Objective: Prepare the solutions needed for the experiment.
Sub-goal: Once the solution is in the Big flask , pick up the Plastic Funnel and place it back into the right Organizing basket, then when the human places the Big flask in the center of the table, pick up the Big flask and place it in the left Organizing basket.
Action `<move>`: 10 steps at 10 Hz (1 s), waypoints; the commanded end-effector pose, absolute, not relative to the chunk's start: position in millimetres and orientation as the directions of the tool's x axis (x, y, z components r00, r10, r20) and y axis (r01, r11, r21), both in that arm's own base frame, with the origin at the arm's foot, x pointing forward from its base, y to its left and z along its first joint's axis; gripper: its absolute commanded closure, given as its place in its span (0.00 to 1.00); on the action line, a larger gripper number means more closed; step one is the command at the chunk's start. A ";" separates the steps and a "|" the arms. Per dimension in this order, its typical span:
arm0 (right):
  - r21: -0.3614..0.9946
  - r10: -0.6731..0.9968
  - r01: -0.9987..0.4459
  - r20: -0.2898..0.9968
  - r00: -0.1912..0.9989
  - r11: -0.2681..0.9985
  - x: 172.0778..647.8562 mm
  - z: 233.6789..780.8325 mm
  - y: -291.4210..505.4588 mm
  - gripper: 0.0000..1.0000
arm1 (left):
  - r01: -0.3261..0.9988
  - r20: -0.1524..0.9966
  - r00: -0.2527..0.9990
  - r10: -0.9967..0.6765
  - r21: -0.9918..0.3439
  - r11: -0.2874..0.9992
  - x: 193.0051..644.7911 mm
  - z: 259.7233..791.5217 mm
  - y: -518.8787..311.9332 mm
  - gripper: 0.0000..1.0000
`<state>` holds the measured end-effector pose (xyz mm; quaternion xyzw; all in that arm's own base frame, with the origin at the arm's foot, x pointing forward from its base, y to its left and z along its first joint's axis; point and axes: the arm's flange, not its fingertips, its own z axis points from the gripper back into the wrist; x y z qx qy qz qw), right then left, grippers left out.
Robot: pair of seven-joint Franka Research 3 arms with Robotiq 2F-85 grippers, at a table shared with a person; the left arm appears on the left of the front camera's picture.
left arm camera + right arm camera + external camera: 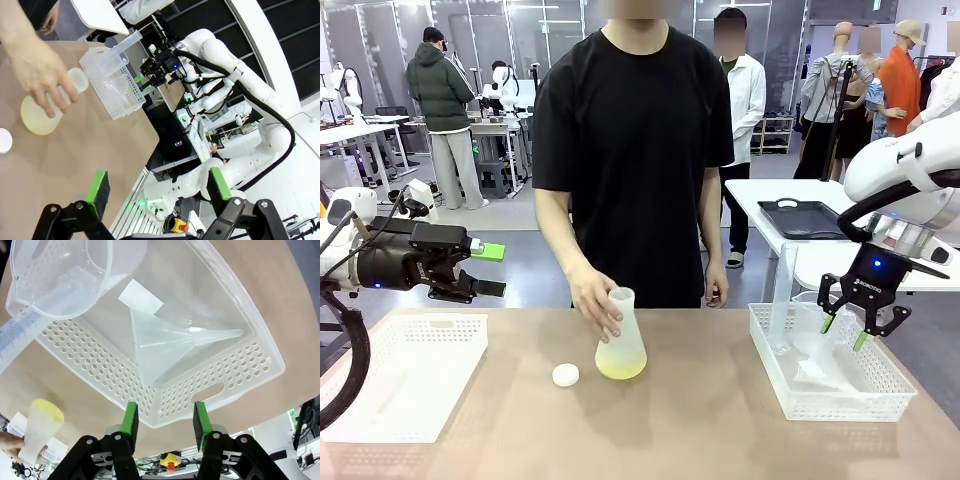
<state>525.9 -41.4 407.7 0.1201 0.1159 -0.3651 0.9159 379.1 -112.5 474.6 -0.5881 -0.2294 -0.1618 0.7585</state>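
Right pincer (844, 333) above basket (840, 410) (funnel (165, 340) inside), hand (595, 295) on flask (626, 335) of solutions (621, 368)

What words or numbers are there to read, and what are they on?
"ROBOTIQ": tiny, on the black body of the right pincer.
White print on the left pincer: too small to read.
Blue scale marks on the measuring tube: too blurred to read.

pale yellow-green solutions (620, 368), shallow, flask bottom
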 end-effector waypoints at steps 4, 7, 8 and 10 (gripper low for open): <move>0.139 -0.640 0.695 -0.296 0.709 0.705 525.5 410.4 -41.6 0.44 | 0.504 0.527 0.849 0.044 -0.831 0.233 380.1 476.6 -115.3 0.00; 0.139 -0.640 0.695 -0.296 0.709 0.705 525.5 410.4 -41.6 0.44 | 0.504 0.527 0.849 0.044 -0.831 0.233 380.1 476.6 -115.3 0.00; 0.139 -0.640 0.695 -0.296 0.709 0.705 525.5 410.4 -41.6 0.44 | 0.504 0.527 0.849 0.044 -0.831 0.233 380.1 476.6 -115.3 0.00; 0.139 -0.640 0.695 -0.296 0.709 0.705 525.5 410.4 -41.6 0.44 | 0.504 0.527 0.849 0.044 -0.831 0.233 380.1 476.6 -115.3 0.00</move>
